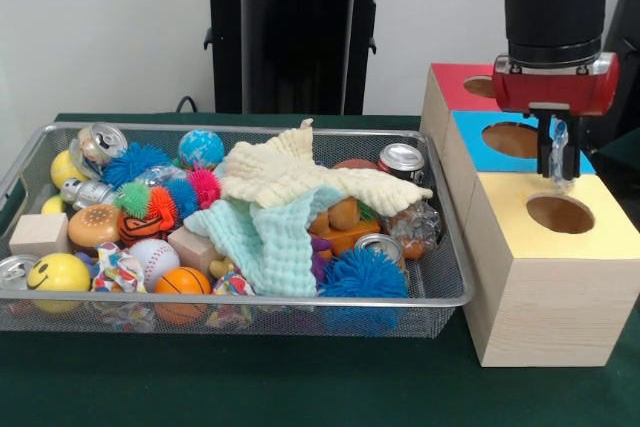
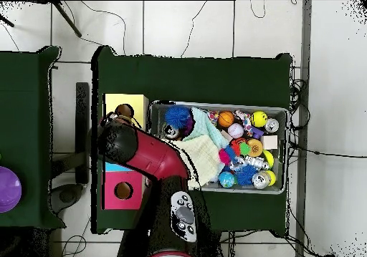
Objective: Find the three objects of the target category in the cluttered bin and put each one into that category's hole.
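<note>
My gripper [image 1: 558,159] hangs over the yellow box [image 1: 545,277], just behind its round hole [image 1: 559,214]. My two fingers are pinched together on a small see-through thing [image 1: 560,162]. It looks like crinkly clear plastic, but it is too small for me to be sure. I hold it just behind the hole, not yet where it can drop straight in when I let go.

Three boxes stand in a row to the right of the wire bin [image 1: 440,292]. The yellow box is nearest, the blue box [image 1: 470,142] is behind it, and the red box [image 1: 452,82] is farthest back. Each has a hole on top.

The bin is very full. I see a smiley ball [image 1: 58,274], a baseball [image 1: 152,255], a little basketball [image 1: 182,282], spiky fuzzy balls, wooden blocks and shiny cans [image 1: 402,159]. A yellow cloth [image 1: 290,175] and a light green cloth [image 1: 262,237] lie over the middle and hide things under them. Near the right end of the bin there is another crinkly clear piece [image 1: 415,222], beside a can.

I think I will have to lift the cloths to find the rest.
</note>
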